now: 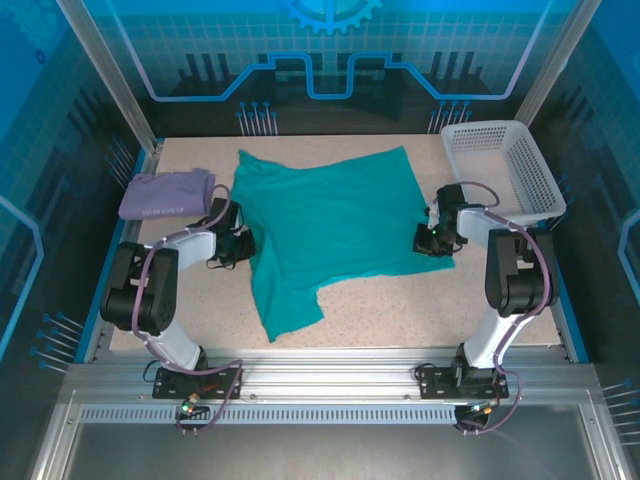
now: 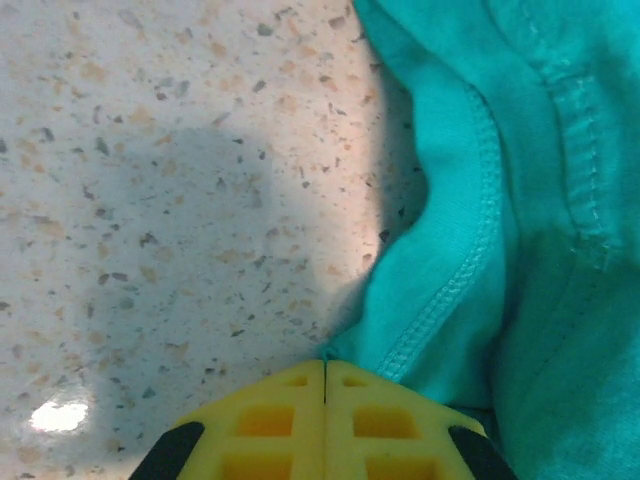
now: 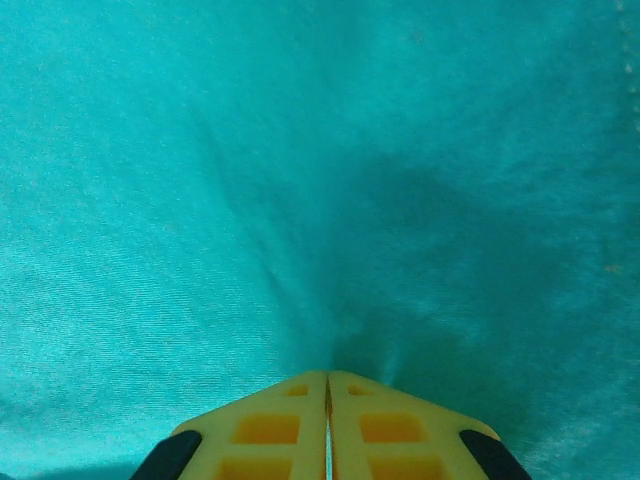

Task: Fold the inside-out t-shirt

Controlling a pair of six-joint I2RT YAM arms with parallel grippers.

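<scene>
Left gripper (image 2: 325, 368): the left wrist view has the yellow fingers pressed together and clamped on the stitched hem of the t-shirt (image 2: 520, 250). Cloth ridges up from the pinch, with bare speckled table (image 2: 150, 200) beside it. Right gripper (image 3: 327, 378): fingers still slightly open, pressed on plain cloth, wrinkles fanning out from the tips. Top view adds the layout. The t-shirt (image 1: 330, 225) is spread mid-table, one tail running toward the near edge, with the left gripper (image 1: 238, 245) on its left edge and the right gripper (image 1: 432, 240) on its right edge. Further back: lavender folded garment (image 1: 165, 193) far left, just beside the shirt; white basket (image 1: 505, 165) at the far right corner.
</scene>
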